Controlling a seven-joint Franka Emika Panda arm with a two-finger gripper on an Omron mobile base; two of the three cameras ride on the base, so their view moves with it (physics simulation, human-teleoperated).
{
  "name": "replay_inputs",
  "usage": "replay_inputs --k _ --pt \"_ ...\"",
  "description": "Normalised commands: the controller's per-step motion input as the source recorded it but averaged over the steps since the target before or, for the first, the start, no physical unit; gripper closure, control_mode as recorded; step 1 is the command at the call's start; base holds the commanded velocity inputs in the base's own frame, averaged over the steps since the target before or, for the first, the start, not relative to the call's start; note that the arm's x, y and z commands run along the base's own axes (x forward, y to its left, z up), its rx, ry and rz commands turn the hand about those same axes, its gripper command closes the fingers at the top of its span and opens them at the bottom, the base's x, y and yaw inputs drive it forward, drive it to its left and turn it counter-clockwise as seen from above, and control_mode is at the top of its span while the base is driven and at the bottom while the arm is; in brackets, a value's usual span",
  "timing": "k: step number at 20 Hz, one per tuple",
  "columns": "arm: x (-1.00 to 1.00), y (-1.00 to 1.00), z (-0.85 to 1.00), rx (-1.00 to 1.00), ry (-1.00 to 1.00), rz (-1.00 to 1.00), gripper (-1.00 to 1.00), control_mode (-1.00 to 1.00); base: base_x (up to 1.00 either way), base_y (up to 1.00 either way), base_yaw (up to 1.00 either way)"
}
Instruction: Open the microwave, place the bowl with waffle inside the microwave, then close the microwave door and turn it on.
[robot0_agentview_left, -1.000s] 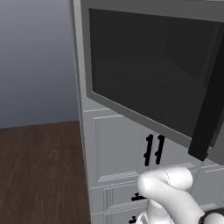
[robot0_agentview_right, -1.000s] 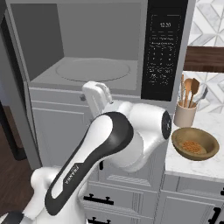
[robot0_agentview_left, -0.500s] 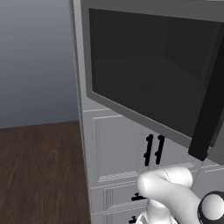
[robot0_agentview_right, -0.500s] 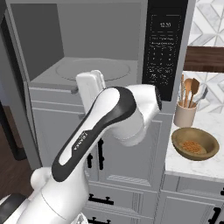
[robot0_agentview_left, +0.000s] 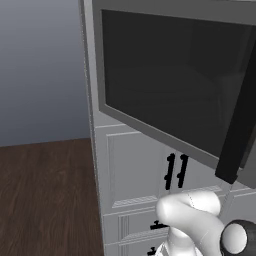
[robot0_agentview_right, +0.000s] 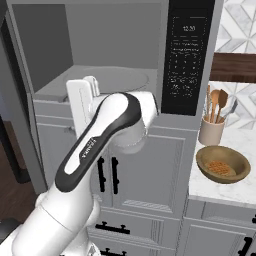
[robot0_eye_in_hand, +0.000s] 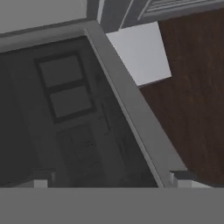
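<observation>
We are viewing the microwave (robot0_agentview_right: 115, 55) with its cavity exposed; the microwave door (robot0_agentview_left: 170, 85) is standing only partly open. Our gripper (robot0_eye_in_hand: 111, 179) is hovering over the door's glass, jaws spread apart and empty. The bowl with waffle (robot0_agentview_right: 223, 164) is sitting on the counter (robot0_agentview_right: 215, 187), beside a utensil jar (robot0_agentview_right: 211, 131).

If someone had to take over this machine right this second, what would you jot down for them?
Gripper: open, holding nothing, looking down over the microwave door's glass.
Microwave: door partly open, cavity bare, black control panel to its right.
Bowl with waffle: on the white counter to the right of the microwave, beside the utensil holder, untouched.
Done: door partly opened.
Left: open the door wider, pick up the bowl, set it inside, close the door, press start.
</observation>
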Motion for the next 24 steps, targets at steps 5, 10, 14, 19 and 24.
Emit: replay_inputs --k 5,10,14,19,24 --pt "-0.09 0.86 0.00 0.13 0.06 0.20 -1.00 -1.00 0.00 0.00 0.00" --pt "-0.25 0.89 -0.01 0.17 0.01 0.17 -1.00 -1.00 0.00 0.00 0.00" --pt "-0.24 0.84 -0.04 0.20 0.00 0.04 -1.00 -1.00 0.00 0.00 0.00" --pt "-0.10 0.83 -0.13 0.18 0.00 0.00 -1.00 -1.00 0.00 0.00 0.00" --pt "0.00 0.21 -0.01 0.02 0.00 0.00 -1.00 -1.00 0.00 0.00 0.00"
